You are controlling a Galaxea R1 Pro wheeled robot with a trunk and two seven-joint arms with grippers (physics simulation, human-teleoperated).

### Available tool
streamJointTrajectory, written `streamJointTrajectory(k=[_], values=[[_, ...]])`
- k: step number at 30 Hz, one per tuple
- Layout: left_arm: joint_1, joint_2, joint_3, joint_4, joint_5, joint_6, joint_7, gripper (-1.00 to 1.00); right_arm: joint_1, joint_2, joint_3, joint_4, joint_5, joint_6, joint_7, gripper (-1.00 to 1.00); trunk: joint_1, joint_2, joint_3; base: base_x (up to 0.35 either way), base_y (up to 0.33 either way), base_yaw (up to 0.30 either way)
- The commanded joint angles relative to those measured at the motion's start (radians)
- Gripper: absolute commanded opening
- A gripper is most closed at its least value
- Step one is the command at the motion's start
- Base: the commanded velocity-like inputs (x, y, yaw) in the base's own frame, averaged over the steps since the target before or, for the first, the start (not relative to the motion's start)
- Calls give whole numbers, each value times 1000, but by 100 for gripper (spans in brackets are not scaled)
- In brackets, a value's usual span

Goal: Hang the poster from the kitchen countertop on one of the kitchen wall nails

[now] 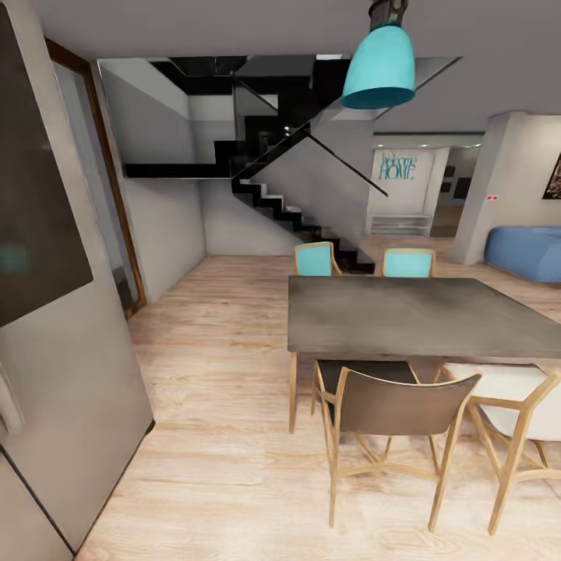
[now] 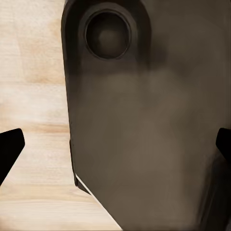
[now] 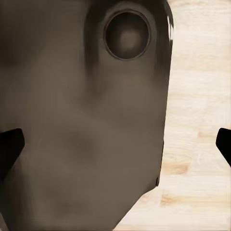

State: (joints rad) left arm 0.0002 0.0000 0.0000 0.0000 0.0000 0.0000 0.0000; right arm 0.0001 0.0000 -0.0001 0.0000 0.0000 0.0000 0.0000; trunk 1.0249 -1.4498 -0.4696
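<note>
Right at my left edge in the head view stands a tall grey fridge-like cabinet with a dark glossy panel (image 1: 47, 234), nearest of all. Pale wood plank flooring (image 1: 218, 374) runs from it toward a dark rectangular dining table on light wooden legs (image 1: 413, 315). On the near side of that table sit a brown-backed wooden chair (image 1: 389, 413) and, beside it, a white-seated wooden chair (image 1: 514, 413); two teal-backed chairs (image 1: 315, 259) stand on the far side. Above the table hangs a teal bell-shaped pendant lamp (image 1: 379, 66). Farther back, a black staircase (image 1: 273, 187) climbs against a pale grey wall, a teal "Home" sign (image 1: 397, 166) hangs beyond it, and a blue sofa (image 1: 526, 251) sits at the right edge.

Neither the poster, the countertop nor any nail appears in these pictures, so I cannot say where the poster is.

In my left wrist view, my left gripper (image 2: 115, 144) has its dark fingertips (image 2: 9, 147) set wide apart at opposite edges, empty, over a dark grey rounded part of my own body (image 2: 144, 125) and the wood floor. My right gripper (image 3: 115, 144) is likewise spread wide and empty, fingertips (image 3: 9, 144) at the edges.
</note>
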Motion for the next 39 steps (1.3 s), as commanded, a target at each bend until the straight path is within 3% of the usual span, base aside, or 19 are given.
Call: streamJointTrajectory(k=[1,7,22,26,30,31,33,34,39], values=[[0,0,0,0,0,0,0,100,0,0,0,0,0,0,0,100,0,0,0,0,0,0],[4,-2,-3,-6,5,-1,-4,100,-8,33,7,16,1,2,13,100,0,0,0,0,0,0],[4,-2,-4,-6,5,-1,-4,100,-8,33,6,16,0,2,13,100,0,0,0,0,0,0],[27,-24,1,-29,-3,-23,-1,100,-31,11,-1,-7,0,-4,4,100,0,0,0,0,0,0],[39,-22,3,-51,-3,-29,0,100,-54,-12,-2,-29,-1,-6,5,100,0,0,0,0,0,0],[41,-15,9,-721,-3,-30,1,100,-138,-57,-1,-597,1,-6,4,100,0,0,0,0,0,0],[41,-7,12,-735,-3,-31,1,100,-135,-61,-1,-607,2,-6,4,100,0,0,0,0,0,0],[41,2,32,-701,-2,-45,1,100,-131,-75,0,-614,7,-46,2,100,0,0,0,0,0,0],[41,2,37,-690,-2,-86,2,100,-129,-79,1,-614,9,-75,2,100,0,0,0,0,0,0]])
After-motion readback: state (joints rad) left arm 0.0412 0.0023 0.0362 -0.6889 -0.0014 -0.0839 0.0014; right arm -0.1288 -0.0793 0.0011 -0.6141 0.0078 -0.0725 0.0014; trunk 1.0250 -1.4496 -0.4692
